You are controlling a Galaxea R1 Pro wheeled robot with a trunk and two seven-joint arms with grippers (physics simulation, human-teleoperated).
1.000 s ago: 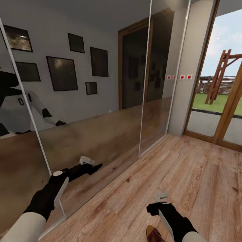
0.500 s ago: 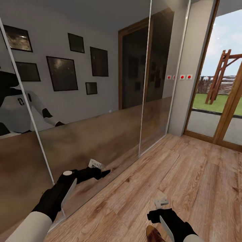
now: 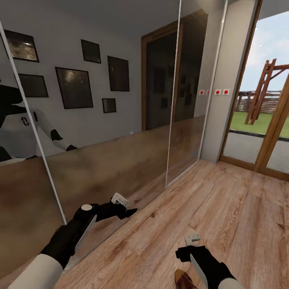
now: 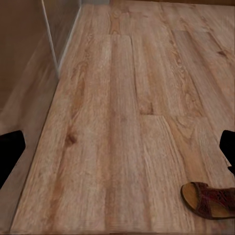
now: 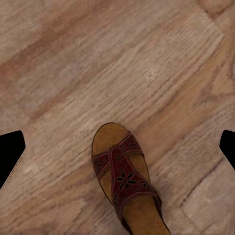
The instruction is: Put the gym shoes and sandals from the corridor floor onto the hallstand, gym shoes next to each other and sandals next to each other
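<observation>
Both grippers, left (image 3: 127, 205) and right (image 3: 193, 239), jaws apart, over brown wood-plank floor (image 3: 224, 208); brown strapped leather sandal (image 5: 125, 181) below right.

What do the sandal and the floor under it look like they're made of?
The sandal looks like reddish-brown leather, matte, judging by the cut-out flower pattern punched through its wide straps; the tan footbed could be suede or cork. The floor looks like warm brown wood planks or wood-look laminate, going by the grain lines and plank seams, with a low sheen.
</observation>
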